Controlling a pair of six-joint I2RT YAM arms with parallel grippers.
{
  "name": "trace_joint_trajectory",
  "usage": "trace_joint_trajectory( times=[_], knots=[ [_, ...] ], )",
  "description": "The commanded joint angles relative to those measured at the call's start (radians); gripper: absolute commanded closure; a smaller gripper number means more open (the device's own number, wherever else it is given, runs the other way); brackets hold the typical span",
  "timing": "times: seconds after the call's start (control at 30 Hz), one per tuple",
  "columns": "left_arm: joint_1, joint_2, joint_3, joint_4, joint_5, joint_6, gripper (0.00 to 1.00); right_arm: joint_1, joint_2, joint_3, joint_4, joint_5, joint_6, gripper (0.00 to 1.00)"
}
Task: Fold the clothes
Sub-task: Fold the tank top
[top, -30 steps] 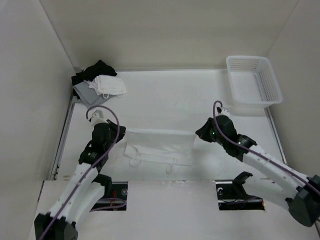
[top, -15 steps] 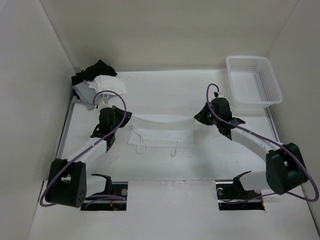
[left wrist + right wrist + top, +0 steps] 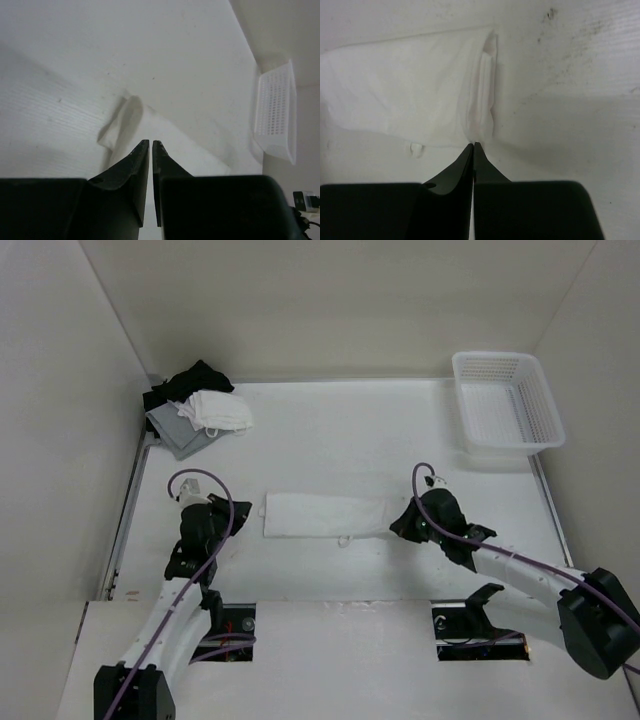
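White top (image 3: 325, 514) lies flat in the middle of the desk (image 3: 340, 430) as a long narrow band, which I read as one lengthwise fold already made. Your left claw (image 3: 150, 142) sits off the top's left end, pressed together but for a hairline slit, with nothing between the tips. The top's corner shows just ahead of it, clear of contact. Your right claw (image 3: 473, 145) is pressed together too, its tips right at the near corner of the top's right-hand edge. One claw at each short end suits bringing those ends together next, I'd judge. You can't tell whether the right tips nip the hem or only meet it. Only one strap loop (image 3: 345, 540) pokes out of the top's near edge; the other is tucked away or too small to find. A basket (image 3: 505, 400) stands well beyond the top's right end, and a heap of garments (image 3: 195, 405) well beyond its left.
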Motion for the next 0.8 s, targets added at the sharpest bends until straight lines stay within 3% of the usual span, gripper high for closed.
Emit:
trace_joint_trajectory(
  times=[0.0, 0.23, 0.3, 0.43, 0.53, 0.67, 0.77],
  knots=[
    [0.012, -0.06, -0.042, -0.081, 0.044, -0.006, 0.94, 0.037, -0.028, -0.01, 0.036, 0.032, 0.05, 0.97],
    [0.034, -0.106, -0.068, -0.137, 0.018, -0.012, 0.95, 0.125, -0.043, -0.041, -0.059, 0.088, 0.16, 0.92],
    [0.028, -0.082, -0.042, -0.127, 0.015, -0.009, 0.92, 0.145, -0.042, -0.041, -0.085, 0.113, 0.18, 0.81],
    [-0.067, -0.042, 0.034, -0.083, -0.043, 0.012, 0.86, 0.148, -0.08, -0.033, -0.118, 0.203, 0.185, 0.48],
    [-0.199, 0.034, 0.093, -0.034, -0.156, 0.045, 0.83, 0.14, -0.039, 0.012, -0.08, 0.188, 0.127, 0.4],
    [-0.356, 0.166, 0.128, 0.072, -0.239, 0.048, 0.82, 0.097, 0.078, 0.046, 0.014, 0.139, 0.084, 0.39],
    [-0.409, 0.222, 0.13, 0.142, -0.247, 0.048, 0.82, 0.045, 0.151, 0.042, 0.098, 0.092, 0.085, 0.49]
  ],
)
